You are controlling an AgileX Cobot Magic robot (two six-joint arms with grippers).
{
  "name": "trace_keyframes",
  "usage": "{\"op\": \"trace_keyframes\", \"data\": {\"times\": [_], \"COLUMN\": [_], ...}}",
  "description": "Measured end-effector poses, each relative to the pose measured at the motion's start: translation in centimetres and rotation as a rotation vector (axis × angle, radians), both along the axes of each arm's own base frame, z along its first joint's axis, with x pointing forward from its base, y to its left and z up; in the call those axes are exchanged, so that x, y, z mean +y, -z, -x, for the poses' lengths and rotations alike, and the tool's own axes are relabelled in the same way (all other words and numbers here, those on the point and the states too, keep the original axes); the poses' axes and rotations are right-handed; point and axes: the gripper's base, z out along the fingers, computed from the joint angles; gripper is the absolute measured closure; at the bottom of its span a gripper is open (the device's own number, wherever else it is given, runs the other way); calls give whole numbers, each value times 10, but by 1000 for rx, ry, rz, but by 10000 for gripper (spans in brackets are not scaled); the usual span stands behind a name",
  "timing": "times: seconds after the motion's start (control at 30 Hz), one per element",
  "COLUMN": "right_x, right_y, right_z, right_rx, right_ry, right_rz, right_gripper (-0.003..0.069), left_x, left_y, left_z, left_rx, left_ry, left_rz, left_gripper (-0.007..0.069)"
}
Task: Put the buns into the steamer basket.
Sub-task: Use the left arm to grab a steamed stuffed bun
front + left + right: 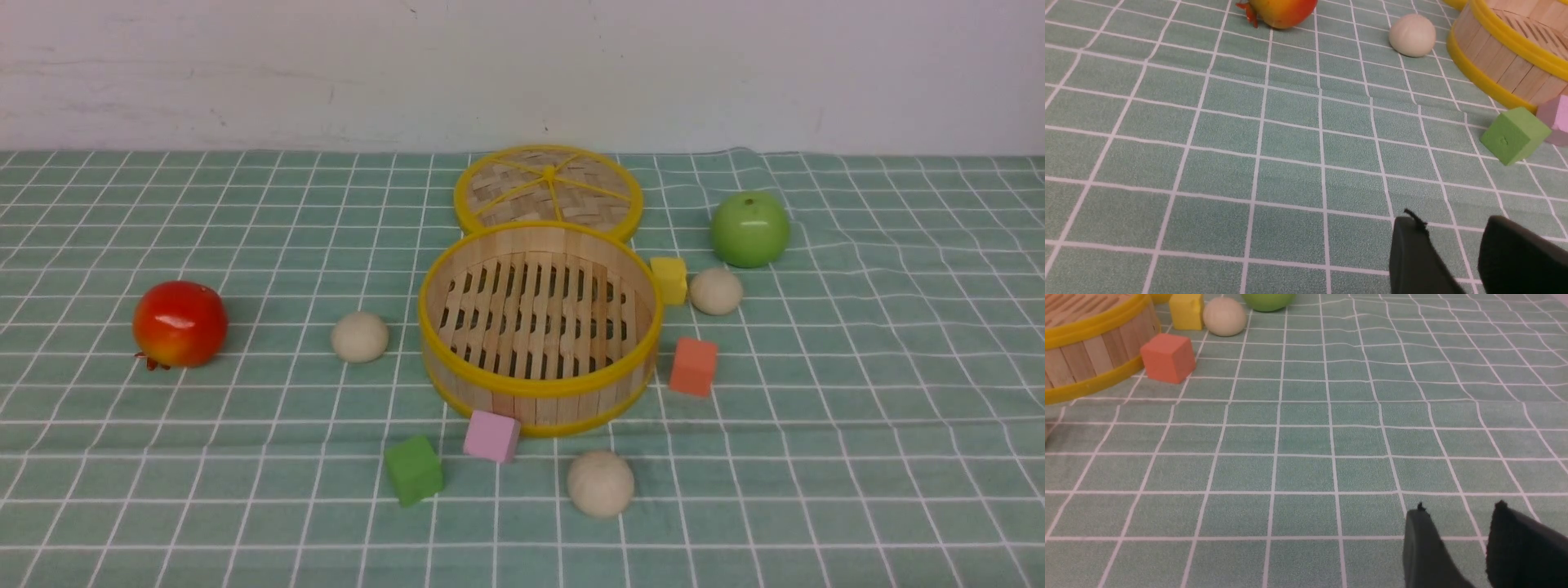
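Currently all 3 buns lie on the counter point(857, 457), outside the empty steamer basket point(563, 406); bun 1 point(360, 336) sits left of the basket, near its wall but apart from it; bun 2 point(716, 291) sits to the basket's right and slightly behind, just beside a yellow cube point(669, 279); bun 3 point(600, 483) lies in front of the basket, on the robot's side. A pink cube point(491, 436) sits at the basket's front wall, a green cube point(414, 469) just left of it, and an orange cube point(693, 367) near the basket's right side; the woven lid point(549, 189) lies flat directly behind the basket. The left hand point(1453, 222) hangs over bare cloth in front and to the left of the basket, fingers parted, gripping nothing; the right hand point(1459, 508) hangs in front and to the basket's right, likewise parted and empty.
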Motion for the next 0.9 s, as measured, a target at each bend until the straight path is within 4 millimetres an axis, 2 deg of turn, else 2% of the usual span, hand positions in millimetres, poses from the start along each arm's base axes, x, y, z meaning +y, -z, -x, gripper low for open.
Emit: {"op": "trace_keyframes", "data": {"times": [0.3,0.5,0.53,0.57,0.63,0.73,0.83,0.9], "right_x": [0,0,0,0,0,0,0,0], "right_y": [0,0,0,0,0,0,0,0], "right_z": [0,0,0,0,0,0,0,0], "right_rx": [0,0,0,0,0,0,0,0], "right_ry": [0,0,0,0,0,0,0,0], "right_rz": [0,0,0,0,0,0,0,0], "right_gripper": [419,419,419,419,419,419,419,419], "left_x": [0,-2,-2,1,5,7,3,-4], "left_y": [-2,-22,-23,-29,-35,-37,-41,-59], "left_z": [-1,-4,-4,-5,-5,-5,-3,1], "left_rx": [-25,-181,-188,-252,-321,-354,-305,-269], "left_ry": [-7,-90,-93,-124,-152,-167,-131,-56], "left_rz": [32,568,585,701,756,786,781,685], "left_gripper": [386,386,386,386,386,386,402,464]}}
